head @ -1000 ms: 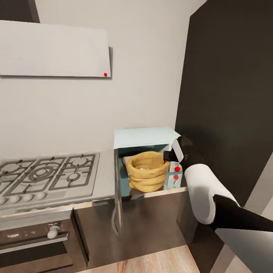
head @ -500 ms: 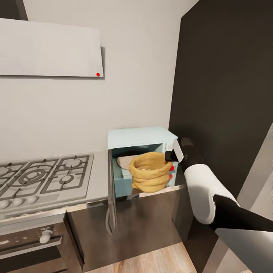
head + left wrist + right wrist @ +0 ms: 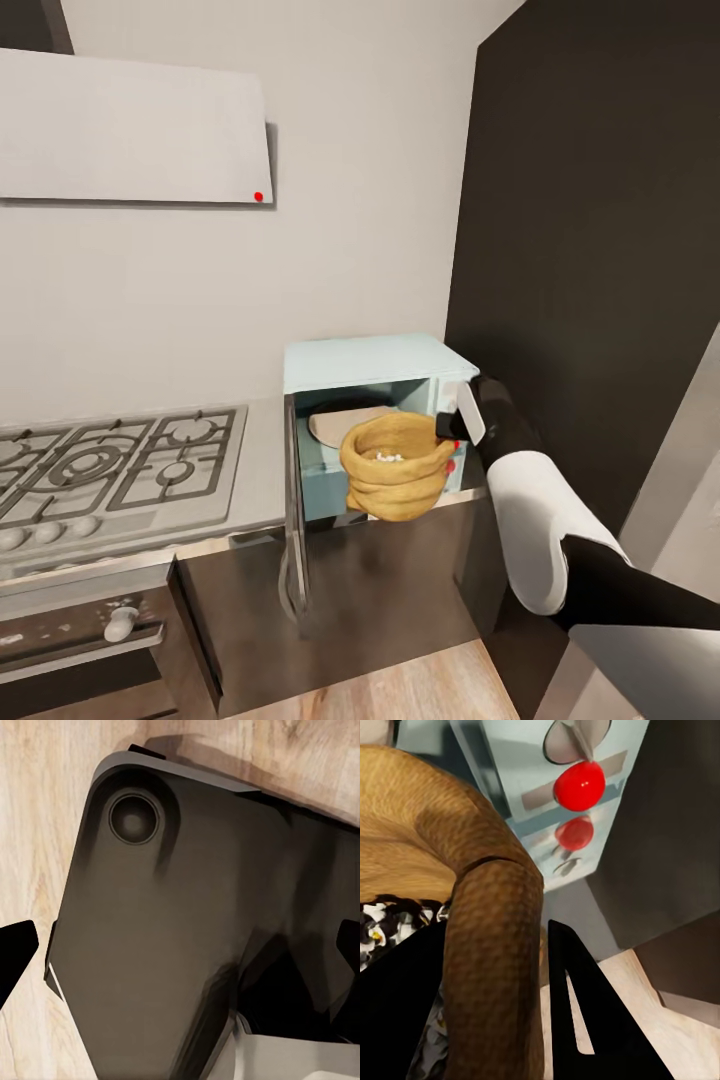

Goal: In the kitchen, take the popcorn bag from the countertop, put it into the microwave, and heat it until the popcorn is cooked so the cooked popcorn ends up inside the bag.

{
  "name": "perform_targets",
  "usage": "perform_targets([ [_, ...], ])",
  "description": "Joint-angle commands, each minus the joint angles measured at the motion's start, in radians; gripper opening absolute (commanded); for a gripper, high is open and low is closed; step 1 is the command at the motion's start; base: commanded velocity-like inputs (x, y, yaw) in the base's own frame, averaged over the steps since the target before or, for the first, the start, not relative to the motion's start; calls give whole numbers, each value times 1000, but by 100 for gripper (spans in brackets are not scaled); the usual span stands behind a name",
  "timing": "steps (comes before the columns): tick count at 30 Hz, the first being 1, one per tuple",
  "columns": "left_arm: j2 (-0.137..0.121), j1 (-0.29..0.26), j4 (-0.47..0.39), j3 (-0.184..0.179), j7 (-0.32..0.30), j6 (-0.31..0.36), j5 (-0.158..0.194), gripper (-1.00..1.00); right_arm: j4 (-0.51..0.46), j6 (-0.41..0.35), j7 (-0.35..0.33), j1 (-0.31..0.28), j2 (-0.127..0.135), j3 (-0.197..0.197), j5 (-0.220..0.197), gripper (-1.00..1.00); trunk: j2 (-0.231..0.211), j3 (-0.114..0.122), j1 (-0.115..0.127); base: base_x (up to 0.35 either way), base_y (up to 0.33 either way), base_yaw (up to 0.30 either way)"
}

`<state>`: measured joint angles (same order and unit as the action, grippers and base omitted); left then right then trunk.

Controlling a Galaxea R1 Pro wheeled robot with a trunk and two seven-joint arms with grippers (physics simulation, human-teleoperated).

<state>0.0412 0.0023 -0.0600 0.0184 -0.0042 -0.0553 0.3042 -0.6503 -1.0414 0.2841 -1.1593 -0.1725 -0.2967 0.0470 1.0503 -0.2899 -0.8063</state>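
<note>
The right claw (image 3: 495, 997) is clamped on the rolled rim of the popcorn bag (image 3: 395, 467), holding it at the open microwave (image 3: 365, 362) mouth, at the microwave's 6 o'clock. Whitish popcorn (image 3: 387, 457) shows inside. The left claw (image 3: 180, 952) is spread apart over the robot's dark base.

The grey metallic countertop (image 3: 262, 470) runs along the far wall, ending on the right at a tall dark cabinet (image 3: 590, 240). A steel gas hob (image 3: 105, 475) with grey grates lies on its left part. At its right end stands the pale-blue microwave (image 3: 365, 362), its door (image 3: 293, 520) swung open toward the near side; the popcorn bag (image 3: 393, 466) is in front of the opening, at the counter's near edge, but whether it rests on the countertop cannot be told.
</note>
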Motion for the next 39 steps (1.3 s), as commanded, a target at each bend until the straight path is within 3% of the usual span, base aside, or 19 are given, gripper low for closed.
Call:
perform_targets([
  [1, 0, 0, -1, 2, 0, -1, 4, 100, -7, -6, 1, 5, -2, -7, 10, -100, 1, -1, 0, 0, 0, 0],
  [9, 0, 0, -1, 3, 0, -1, 4, 100, -67, -6, 4, 43, -2, -11, -17, -100, 1, -1, 0, 0, 0, 0],
  [10, 0, 0, -1, 2, 0, -1, 4, 100, -201, -6, 5, 92, -2, -11, 28, -100, 1, -1, 0, 0, 0, 0],
  [23, 0, 0, -1, 2, 0, -1, 4, 100, -217, -6, 6, 92, 0, -13, 31, -100, 1, -1, 0, 0, 0, 0],
  [31, 0, 1, -1, 2, 0, -1, 4, 100, -376, -6, 7, 92, -1, -12, 34, -100, 1, -1, 0, 0, 0, 0],
  [35, 0, 1, -1, 2, 0, -1, 4, 100, -389, -6, 6, 90, -2, -12, 90, -100, 1, -1, 0, 0, 0, 0],
  [39, 0, 0, -1, 2, 0, -1, 4, 100, -378, -6, 6, 90, -2, -13, 106, -100, 1, -1, 0, 0, 0, 0],
])
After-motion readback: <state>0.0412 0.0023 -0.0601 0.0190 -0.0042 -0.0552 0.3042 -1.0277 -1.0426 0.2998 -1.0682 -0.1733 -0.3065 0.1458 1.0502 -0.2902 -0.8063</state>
